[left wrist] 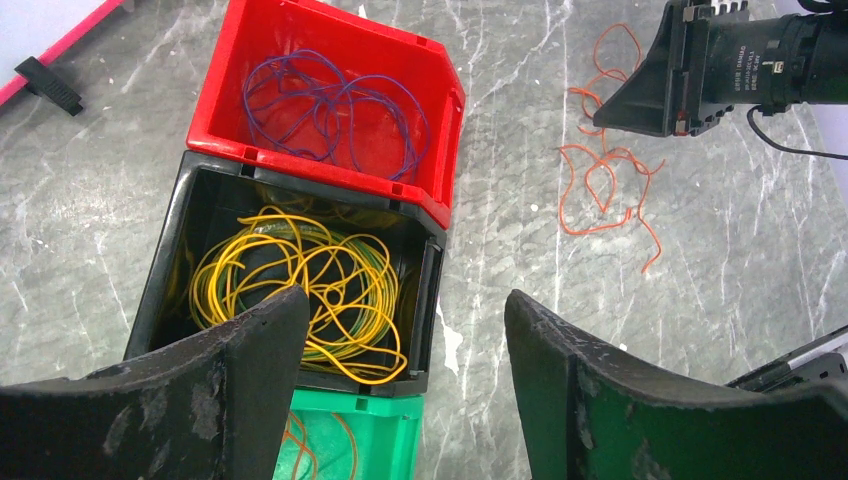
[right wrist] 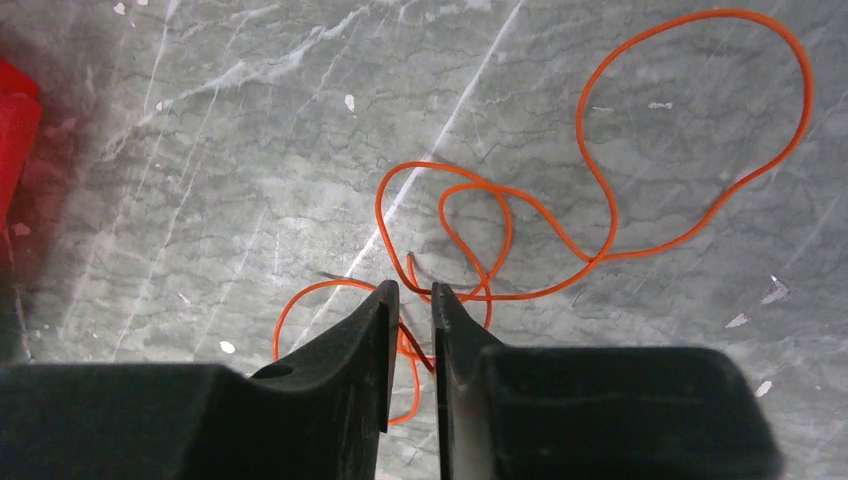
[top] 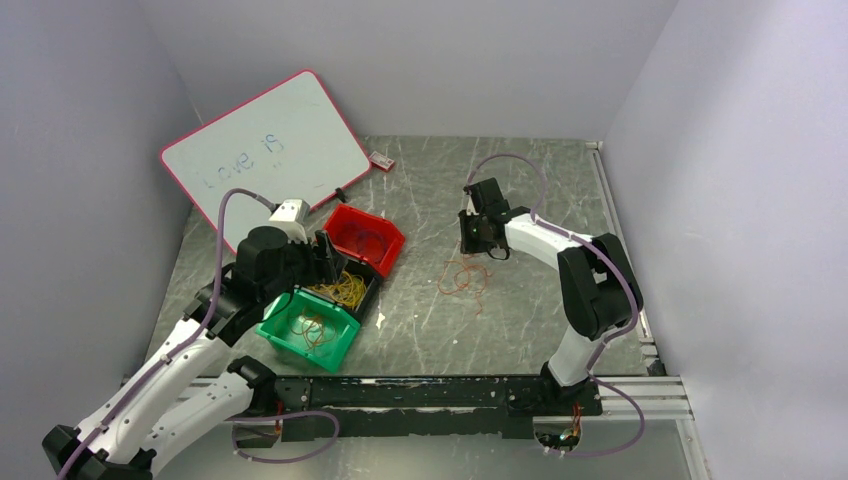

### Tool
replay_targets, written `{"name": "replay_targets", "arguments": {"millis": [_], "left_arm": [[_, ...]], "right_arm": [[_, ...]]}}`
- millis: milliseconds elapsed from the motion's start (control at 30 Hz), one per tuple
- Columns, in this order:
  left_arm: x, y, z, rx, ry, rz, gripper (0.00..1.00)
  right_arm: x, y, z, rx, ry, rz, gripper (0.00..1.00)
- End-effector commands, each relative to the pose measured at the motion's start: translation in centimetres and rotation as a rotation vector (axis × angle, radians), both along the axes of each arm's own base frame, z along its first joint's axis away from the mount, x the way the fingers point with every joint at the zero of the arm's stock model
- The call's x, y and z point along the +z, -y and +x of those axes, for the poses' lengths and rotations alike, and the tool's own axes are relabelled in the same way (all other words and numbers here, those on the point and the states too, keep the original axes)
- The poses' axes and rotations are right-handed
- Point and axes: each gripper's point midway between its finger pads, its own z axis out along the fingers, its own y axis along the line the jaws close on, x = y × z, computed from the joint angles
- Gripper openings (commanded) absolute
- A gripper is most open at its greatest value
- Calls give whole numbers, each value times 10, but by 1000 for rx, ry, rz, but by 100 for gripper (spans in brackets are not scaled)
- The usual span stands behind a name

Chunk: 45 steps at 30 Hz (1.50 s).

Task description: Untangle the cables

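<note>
A loose tangle of orange cables (top: pixel 465 276) lies on the grey table; it also shows in the left wrist view (left wrist: pixel 605 185) and the right wrist view (right wrist: pixel 600 190). My right gripper (right wrist: pixel 411 288) sits at the tangle's middle, jaws nearly closed with one orange strand running through the narrow gap. My left gripper (left wrist: pixel 408 300) is wide open and empty, hovering over three bins (top: pixel 325 258). Yellow cables (left wrist: pixel 300 280) fill the black bin (left wrist: pixel 432 262), purple cables (left wrist: pixel 330 100) lie in the red bin (left wrist: pixel 440 80), and orange cables (top: pixel 312 325) lie in the green bin (top: pixel 340 345).
A whiteboard with a pink frame (top: pixel 265 150) leans at the back left, with a black marker (top: pixel 340 193) and a small red eraser (top: pixel 381 159) near it. Walls close in on the left, back and right. A rail (top: pixel 440 392) runs along the near edge.
</note>
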Motion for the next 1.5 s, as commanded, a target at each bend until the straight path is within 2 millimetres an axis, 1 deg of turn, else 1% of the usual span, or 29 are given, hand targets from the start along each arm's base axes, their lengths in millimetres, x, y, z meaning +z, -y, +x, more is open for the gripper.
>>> {"name": "replay_targets", "arguments": {"millis": [0,167,233,333,467,533,667,767,833,900,967,1033,1100,1167,1333,1400,1467], "left_arm": [[4,5,1,-16,13,-30,76],[3,4,1,-14,12,-26,76],[3,4,1,-12,14,-27,76],[3,4,1,-12,14,-28,76],[6,8,2,-30,24,-40,76],[13,14,3,-63,49,-53,76],[40,31,7,-151,140,-101,80],[62,45,12,-210,212,-138,83],[75,54,16,-247,251,-158,84],[84,61,20,-275,275,-172,84],[91,69,22,-305,295,-189,84],[96,74,23,-326,308,-202,84],[97,74,24,-324,308,-202,84],[100,73,23,-323,314,-204,84],[108,76,14,-355,334,-241,84],[109,78,10,-372,338,-256,84],[109,81,8,-391,341,-269,84]], "right_arm": [[-1,5,-1,-14,4,-14,19],[2,7,-3,-15,14,-11,2],[10,7,-2,-22,32,-5,0],[33,4,-2,-17,78,28,0],[77,-5,-6,19,146,106,0],[103,-9,-12,41,184,157,0],[148,-18,-27,49,250,283,0],[186,-29,-39,60,313,416,0],[211,-30,-43,51,366,474,0],[242,-29,-46,47,429,517,0],[268,-31,-51,64,472,557,0],[288,-36,-56,104,492,590,0],[299,-39,-60,138,499,607,0],[304,-40,-62,149,502,613,0],[318,-42,-69,137,529,685,0],[323,-47,-72,147,526,736,0],[328,-56,-79,206,519,795,0]]}}
